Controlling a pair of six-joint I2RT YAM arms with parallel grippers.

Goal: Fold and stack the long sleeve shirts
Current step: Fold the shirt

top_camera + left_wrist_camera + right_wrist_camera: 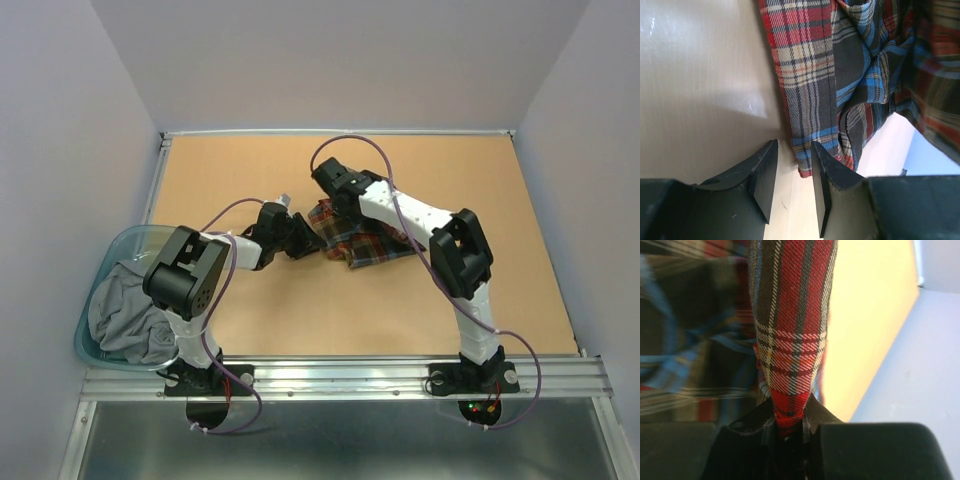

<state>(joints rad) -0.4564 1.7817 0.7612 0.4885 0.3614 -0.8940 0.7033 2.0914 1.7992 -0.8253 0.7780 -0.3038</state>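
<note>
Right end effector (789, 422) clamped on bunched fold of plaid shirt (365, 240). Left end effector (794, 170) jaws apart, hem corner just at tips, not pinched. Shirt lies crumpled at middle of desk (250, 170). Judged light, limp flannel with grippy weave; drapes and bunches when lifted. Best hold: hem corners or seams, where doubled edge gives bite. Grey garment (125, 315) heaped in clear tub (100, 262) at desk's left edge.
</note>
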